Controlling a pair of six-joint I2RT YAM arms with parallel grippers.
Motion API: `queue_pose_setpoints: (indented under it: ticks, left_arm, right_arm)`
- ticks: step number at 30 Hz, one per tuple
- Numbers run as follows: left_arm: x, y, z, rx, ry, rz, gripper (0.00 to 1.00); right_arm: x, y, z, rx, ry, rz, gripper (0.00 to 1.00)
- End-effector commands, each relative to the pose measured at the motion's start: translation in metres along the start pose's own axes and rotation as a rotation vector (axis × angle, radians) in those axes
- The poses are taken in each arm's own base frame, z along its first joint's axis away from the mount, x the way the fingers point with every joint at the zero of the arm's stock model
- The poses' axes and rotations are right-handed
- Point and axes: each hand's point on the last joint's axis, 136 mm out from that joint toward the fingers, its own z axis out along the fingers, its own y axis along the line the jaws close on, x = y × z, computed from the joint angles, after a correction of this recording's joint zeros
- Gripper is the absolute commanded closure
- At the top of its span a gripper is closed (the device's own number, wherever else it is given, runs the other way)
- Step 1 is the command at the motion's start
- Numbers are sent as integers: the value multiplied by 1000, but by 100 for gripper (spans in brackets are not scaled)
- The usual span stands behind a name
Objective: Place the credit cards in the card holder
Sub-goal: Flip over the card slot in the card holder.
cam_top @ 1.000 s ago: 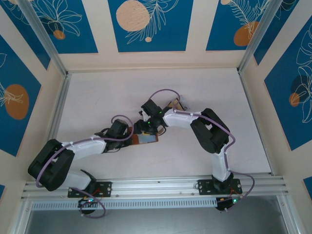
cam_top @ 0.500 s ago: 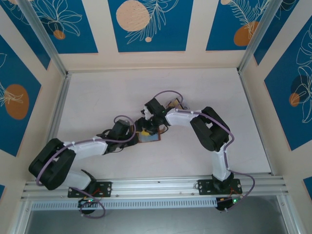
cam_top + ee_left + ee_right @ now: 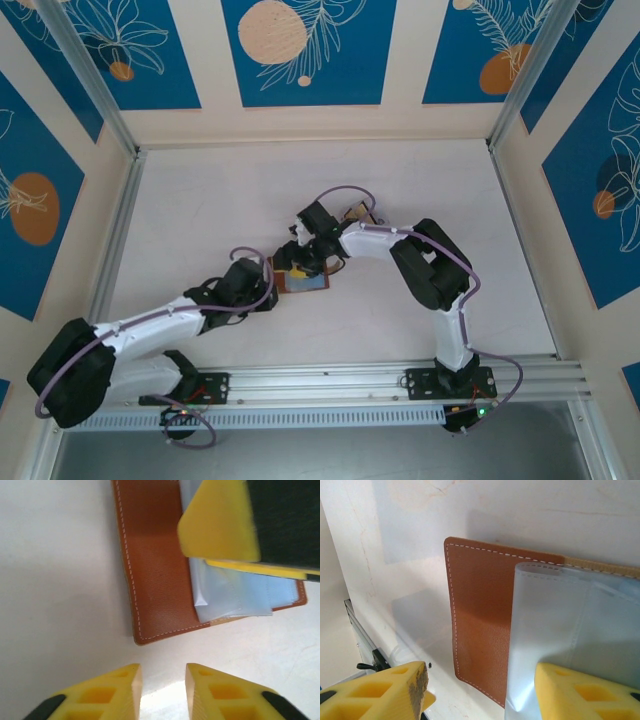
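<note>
— Fingers on the left gripper [image 3: 162, 682]: yellow, a narrow gap, nothing in it. And the right gripper [image 3: 480, 680]?
— Spread wide; one finger [image 3: 215, 525] sits over the clear sleeves [image 3: 235, 597], the other over bare table [image 3: 200, 200]. Pinching nothing that I can see.
— Where's the card holder [image 3: 301, 283]?
— Open flat, mid-surface, brown flap just beyond the left tips, not touching. White stitching round the edge.
— And the credit cards?
— One tan strip [image 3: 600, 566] past the sleeves' far edge; card or lining, cannot tell.
— Surface, room?
— White top, faint scuffs. Cream walls, blue panels [image 3: 305, 50] with orange discs and white leaf outlines. Near edge has a metal rail [image 3: 330, 380].
— Free space?
— Bare table left, far and right of the holder; arms close in from the near left and the far right.
</note>
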Motion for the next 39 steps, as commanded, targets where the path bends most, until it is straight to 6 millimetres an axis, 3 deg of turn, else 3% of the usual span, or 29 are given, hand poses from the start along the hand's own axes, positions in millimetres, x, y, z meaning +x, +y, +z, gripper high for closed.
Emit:
queue_pose_setpoints:
  ticks: [1, 7, 12, 18, 24, 32, 39]
  left_arm:
    - [-7, -9, 10, 11, -17, 21, 81]
    - [-17, -20, 21, 64, -71, 3, 88]
    - [-21, -24, 19, 124, -128, -21, 92]
    - [-22, -17, 24, 79, -136, -13, 94]
    - [-20, -5, 44, 27, -154, 8, 96]
    - [12, 27, 66, -36, -107, -38, 100]
    - [22, 33, 65, -54, -97, -41, 100]
  right_arm:
    - [24, -39, 13, 95, 103, 99, 40]
    - [24, -40, 12, 86, 112, 105, 40]
    - [26, -42, 12, 83, 123, 113, 40]
    - [26, -44, 9, 76, 126, 120, 40]
    - [27, -40, 7, 62, 133, 109, 39]
    - [15, -12, -13, 19, 99, 23, 38]
    - [-7, 18, -41, 16, 50, -83, 36]
